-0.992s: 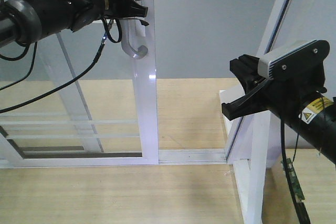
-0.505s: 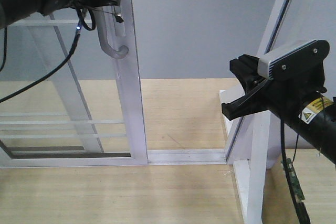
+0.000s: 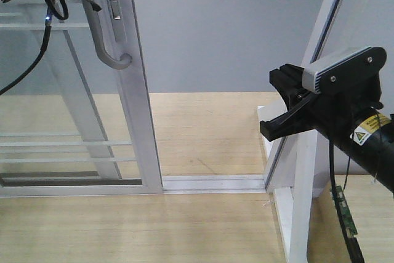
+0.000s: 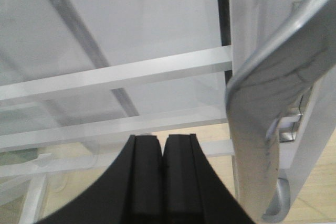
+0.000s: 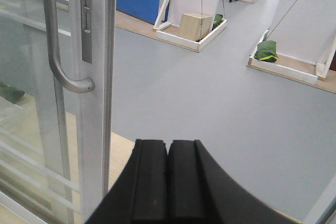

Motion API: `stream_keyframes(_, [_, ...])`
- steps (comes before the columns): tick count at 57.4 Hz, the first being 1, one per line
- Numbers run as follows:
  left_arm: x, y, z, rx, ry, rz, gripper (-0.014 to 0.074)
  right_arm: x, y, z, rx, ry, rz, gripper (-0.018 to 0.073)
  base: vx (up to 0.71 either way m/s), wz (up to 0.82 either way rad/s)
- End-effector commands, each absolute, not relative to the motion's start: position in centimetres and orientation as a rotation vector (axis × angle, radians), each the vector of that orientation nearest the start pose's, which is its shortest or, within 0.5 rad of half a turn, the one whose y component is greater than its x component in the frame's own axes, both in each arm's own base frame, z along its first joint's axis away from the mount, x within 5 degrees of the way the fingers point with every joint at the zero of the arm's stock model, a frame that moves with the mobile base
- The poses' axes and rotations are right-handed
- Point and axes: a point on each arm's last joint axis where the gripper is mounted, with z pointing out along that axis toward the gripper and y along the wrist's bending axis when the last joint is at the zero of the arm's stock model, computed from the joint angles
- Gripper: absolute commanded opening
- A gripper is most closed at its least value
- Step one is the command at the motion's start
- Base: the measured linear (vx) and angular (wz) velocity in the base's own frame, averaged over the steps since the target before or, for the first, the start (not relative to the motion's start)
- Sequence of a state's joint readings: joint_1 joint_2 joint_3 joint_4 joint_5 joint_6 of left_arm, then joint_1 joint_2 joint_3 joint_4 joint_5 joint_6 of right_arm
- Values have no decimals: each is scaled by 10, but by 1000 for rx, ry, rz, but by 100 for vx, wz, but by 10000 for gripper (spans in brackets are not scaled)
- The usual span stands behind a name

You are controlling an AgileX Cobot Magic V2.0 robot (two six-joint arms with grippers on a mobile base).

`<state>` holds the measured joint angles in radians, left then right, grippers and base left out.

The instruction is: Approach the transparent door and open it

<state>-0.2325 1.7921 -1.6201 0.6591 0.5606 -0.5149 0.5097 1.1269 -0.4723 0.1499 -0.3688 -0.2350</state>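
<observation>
One door matters here, the transparent door (image 3: 74,121), and it sits to the left of my right gripper (image 3: 289,106) with a wide gap of bare track (image 3: 212,183) between its white frame and the fixed post (image 3: 301,170) on the right, so I judge the opening largely made. Its curved grey handle (image 3: 101,35) hangs just beside my left gripper (image 4: 161,169), which comes in from the upper left; in the left wrist view the two black fingers are pressed together with nothing between them, the handle passing just to their right, so I read the arm as off the bar now and moving away from it to the left. My right gripper is also closed and empty, parked well apart from the door to keep the sliding path free.
</observation>
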Motion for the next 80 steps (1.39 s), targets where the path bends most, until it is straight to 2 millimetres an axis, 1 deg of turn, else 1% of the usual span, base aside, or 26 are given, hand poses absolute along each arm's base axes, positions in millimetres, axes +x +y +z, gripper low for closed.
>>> stream_keyframes(1, [399, -64, 390, 132, 1957, 238, 0, 203, 106, 279, -457, 1589, 247, -6, 0, 0])
stream_keyframes(4, [392, -64, 392, 155, 1949, 232, 0, 203, 106, 279, -457, 1589, 247, -6, 0, 0])
stream_keyframes(8, [376, -63, 391, 180, 1944, 213, 0, 203, 106, 279, -457, 1589, 247, -6, 0, 0])
stream_keyframes(16, [342, -62, 380, 231, 1922, 135, 0, 203, 106, 279, -457, 1589, 247, -6, 0, 0])
stream_keyframes(24, [296, -60, 363, 282, 1869, 44, 0, 201, 105, 281, -456, 1585, 248, -6, 0, 0])
stream_keyframes(27, [278, -57, 355, 287, 1858, 15, 0, 198, 104, 284, -456, 1582, 251, -5, 0, 0])
stream_keyframes(28, [272, -57, 355, 288, 1844, 7, 0, 198, 103, 285, -456, 1582, 252, -5, 0, 0])
stream_keyframes(29, [267, -56, 349, 291, 1854, 3, 0, 196, 102, 286, -457, 1583, 253, -5, 0, 0])
stream_keyframes(30, [261, -55, 350, 288, 1843, -6, 0, 195, 102, 287, -458, 1584, 254, -4, 0, 0])
stream_keyframes(31, [256, -54, 344, 289, 1852, -11, 0, 193, 102, 288, -461, 1587, 258, -5, 0, 0])
stream_keyframes(32, [250, -53, 344, 282, 1842, -23, 0, 192, 101, 288, -464, 1589, 260, -5, 0, 0])
stream_keyframes(35, [234, -50, 333, 267, 1855, -49, 0, 186, 99, 291, -473, 1606, 265, -5, 0, 0])
stream_keyframes(36, [228, -49, 332, 260, 1848, -56, 0, 184, 98, 292, -477, 1613, 267, -5, 0, 0])
stream_keyframes(38, [216, -47, 323, 240, 1863, -78, 0, 179, 96, 295, -482, 1619, 272, -5, 0, 0])
stream_keyframes(47, [169, -36, 297, 176, 1872, -131, 0, 156, 85, 305, -507, 1647, 289, -5, 0, 0])
stream_keyframes(48, [161, -34, 294, 170, 1868, -135, 0, 153, 84, 306, -510, 1650, 291, -5, 0, 0])
stream_keyframes(56, [122, -23, 280, 98, 1853, -164, 0, 130, 73, 312, -536, 1675, 305, -5, 0, 0])
stream_keyframes(63, [91, -16, 275, 55, 1844, -201, 0, 110, 64, 318, -553, 1653, 304, -5, 0, 0])
stream_keyframes(68, [70, -16, 277, 117, 1815, -221, 0, 98, 56, 311, -536, 1609, 308, -5, 0, 0])
stream_keyframes(73, [55, -19, 277, 198, 1785, -260, 0, 89, 51, 293, -515, 1607, 324, -5, 0, 0])
stream_keyframes(77, [48, -21, 278, 249, 1750, -277, 0, 85, 48, 281, -493, 1599, 336, -5, 0, 0])
stream_keyframes(80, [46, -21, 279, 269, 1730, -273, 0, 83, 47, 278, -481, 1571, 334, -5, 0, 0])
